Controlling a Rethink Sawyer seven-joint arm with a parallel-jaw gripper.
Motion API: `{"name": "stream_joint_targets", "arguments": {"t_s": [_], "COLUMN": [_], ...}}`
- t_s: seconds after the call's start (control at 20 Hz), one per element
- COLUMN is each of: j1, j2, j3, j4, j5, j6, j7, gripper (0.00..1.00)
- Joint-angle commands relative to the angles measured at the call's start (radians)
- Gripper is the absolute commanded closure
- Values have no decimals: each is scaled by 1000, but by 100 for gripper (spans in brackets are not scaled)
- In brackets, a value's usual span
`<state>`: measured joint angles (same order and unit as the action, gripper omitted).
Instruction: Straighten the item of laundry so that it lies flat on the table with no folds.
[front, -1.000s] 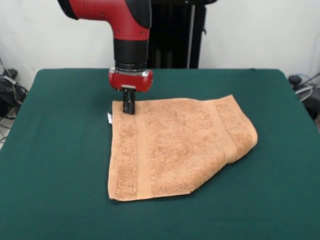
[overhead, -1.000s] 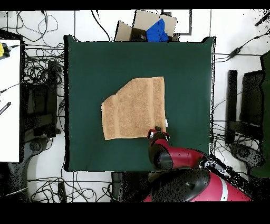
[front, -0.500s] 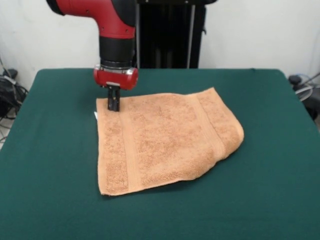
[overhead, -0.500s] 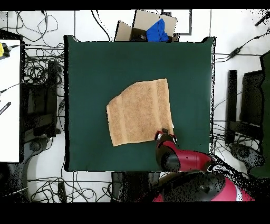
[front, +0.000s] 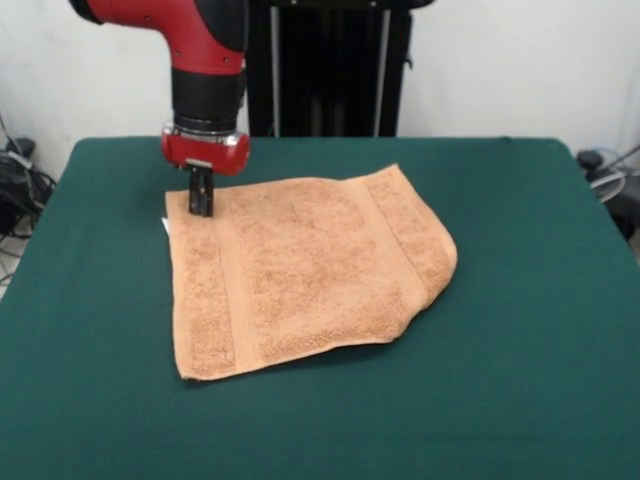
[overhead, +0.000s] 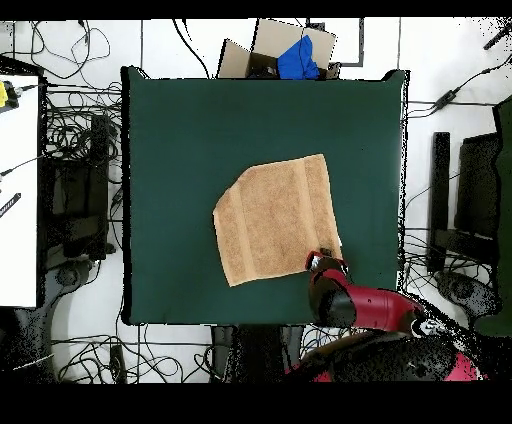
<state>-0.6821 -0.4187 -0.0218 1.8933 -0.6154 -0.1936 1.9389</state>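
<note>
The peach-orange towel (front: 300, 270) lies on the dark green table (front: 520, 300), a little left of centre in the front view. Its right near corner is folded under, so that edge looks rounded and cut off. A small white tag (front: 165, 225) sticks out at its far left corner. My gripper (front: 201, 198) is shut on the towel's far left corner, right by the tag. In the overhead view the towel (overhead: 275, 218) sits right of centre and the gripper (overhead: 320, 257) is at its lower right corner.
A cardboard box with a blue cloth (overhead: 290, 55) sits beyond the table's far edge in the overhead view. Cables lie on the floor around the table. The black pedestal (front: 330, 65) stands behind the table.
My gripper has dragged the towel's corner leftward in the front view. The whole towel has slid and turned with it; the fold at its right corner remains.
</note>
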Motion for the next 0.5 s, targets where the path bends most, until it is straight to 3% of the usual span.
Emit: {"name": "stream_joint_targets", "arguments": {"t_s": [0.05, 0.5], "j1": [-50, -44], "j2": [126, 115], "j3": [-116, -136], "j4": [-131, -131], "j5": [-65, -89], "j6": [321, 309], "j7": [-92, -81], "gripper": [100, 100]}}
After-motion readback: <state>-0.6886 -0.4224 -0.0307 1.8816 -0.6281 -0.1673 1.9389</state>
